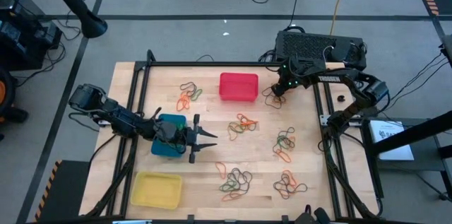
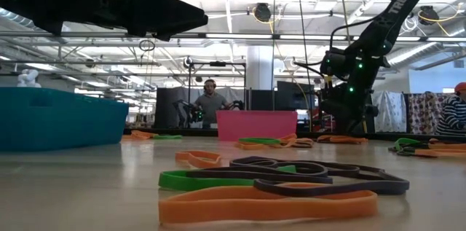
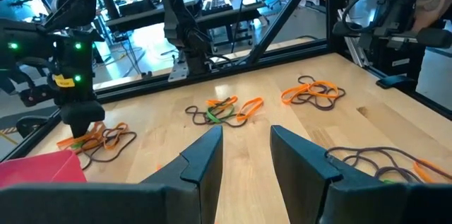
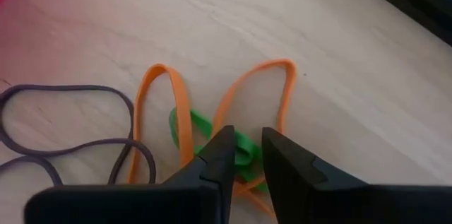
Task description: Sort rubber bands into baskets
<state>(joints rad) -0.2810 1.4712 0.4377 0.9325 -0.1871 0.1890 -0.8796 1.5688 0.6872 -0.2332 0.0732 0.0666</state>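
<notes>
Wooden worktop (image 1: 254, 136) with a black frame, cables on the grey floor around it, a dark box (image 1: 319, 46) at the far edge in the upper right of the high view. Beyond the worktop in the low view, a person (image 2: 211, 104) seated at a desk in mid-frame, another person's sleeve (image 2: 453, 114) at the right edge.

Red basket (image 1: 238, 86) at upper centre of the high view, blue basket (image 1: 168, 136) at centre left, yellow basket (image 1: 156, 189) at lower left. Rubber bands in loose clusters: one (image 1: 188, 95) left of the red basket, one (image 1: 242, 125) in mid-frame, one (image 1: 284, 143) right of that, two (image 1: 235, 179) (image 1: 287, 185) along the lower edge. Nothing between these clusters and the baskets.

Left gripper (image 1: 205, 138) just right of the blue basket, above the worktop, fingers (image 3: 205, 155) spread with a clear gap and nothing between them; nearest bands (image 3: 227, 108) well ahead of the tips.

Right gripper (image 1: 280, 87) down at the worktop right of the red basket, on a small tangle of bands (image 1: 273, 96). Fingers (image 4: 220, 152) there narrowly parted, tips straddling a green band (image 4: 242, 145) lying across two orange loops (image 4: 256, 81); cannot tell whether the green band is actually pinched. Purple bands (image 4: 67, 121) just beside, untouched.
</notes>
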